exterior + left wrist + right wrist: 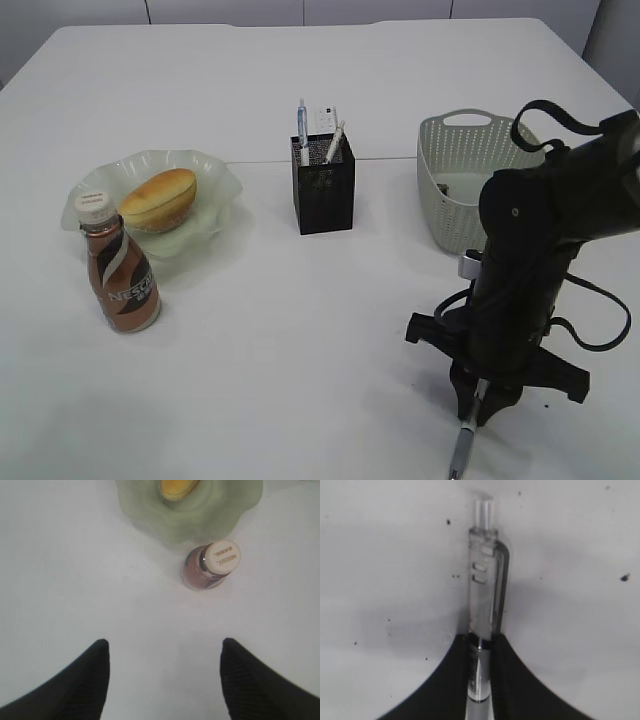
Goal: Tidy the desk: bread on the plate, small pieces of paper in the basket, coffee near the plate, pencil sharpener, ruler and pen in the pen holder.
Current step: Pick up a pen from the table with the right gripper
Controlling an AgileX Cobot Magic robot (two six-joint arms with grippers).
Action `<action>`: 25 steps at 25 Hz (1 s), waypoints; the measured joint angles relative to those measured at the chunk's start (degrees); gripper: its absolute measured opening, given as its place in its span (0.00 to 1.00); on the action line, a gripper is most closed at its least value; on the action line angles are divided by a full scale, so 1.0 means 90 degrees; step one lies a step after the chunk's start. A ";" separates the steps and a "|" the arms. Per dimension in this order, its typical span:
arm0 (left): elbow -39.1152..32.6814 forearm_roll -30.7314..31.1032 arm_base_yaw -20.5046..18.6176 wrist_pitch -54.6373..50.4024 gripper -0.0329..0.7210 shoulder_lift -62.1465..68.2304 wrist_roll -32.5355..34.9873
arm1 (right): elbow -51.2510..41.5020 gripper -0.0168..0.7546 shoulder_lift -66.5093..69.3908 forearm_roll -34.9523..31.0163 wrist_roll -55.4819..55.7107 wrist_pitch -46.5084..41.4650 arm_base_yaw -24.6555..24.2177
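A clear pen lies on the white desk at the front right, and my right gripper is shut on its barrel, both fingers pressing its sides. From outside, that gripper points down at the pen. My left gripper hangs open over bare desk, short of the coffee. The bread lies on the plate, with the coffee standing just in front. The pen holder holds two pens and a pale flat piece. I cannot make out the ruler or the sharpener.
The basket stands at the back right, just behind my right arm. A thin seam runs across the desk behind the pen holder. Small dark specks dot the surface around the held pen.
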State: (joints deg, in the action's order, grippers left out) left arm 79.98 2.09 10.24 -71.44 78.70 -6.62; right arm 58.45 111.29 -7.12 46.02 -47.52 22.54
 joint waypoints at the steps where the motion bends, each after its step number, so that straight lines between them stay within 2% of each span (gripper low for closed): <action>1: 0.0000 0.0000 0.0000 0.0000 0.70 0.0000 0.0000 | 0.0009 0.13 0.0000 0.0000 -0.0033 0.0002 0.0000; 10: 0.0000 0.0000 0.0000 0.0000 0.70 0.0000 0.0000 | 0.0435 0.12 0.0162 0.0080 -0.1095 -0.0363 0.0000; 18: 0.0000 0.0000 0.0000 0.0000 0.70 0.0000 0.0000 | 0.0970 0.12 0.0172 0.0120 -0.3660 -0.0527 0.0000; 22: 0.0000 0.0000 0.0000 0.0000 0.70 0.0000 0.0000 | 0.0980 0.12 -0.0094 0.0123 -0.4386 -0.0303 0.0000; 25: 0.0000 0.0000 0.0000 0.0000 0.70 0.0000 0.0000 | 0.0953 0.12 -0.0539 0.0160 -0.4544 0.0321 0.0000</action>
State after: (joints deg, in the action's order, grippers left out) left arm 79.98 2.09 10.24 -71.44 78.70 -6.62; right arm 67.03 106.44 -5.68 5.12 -44.63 22.54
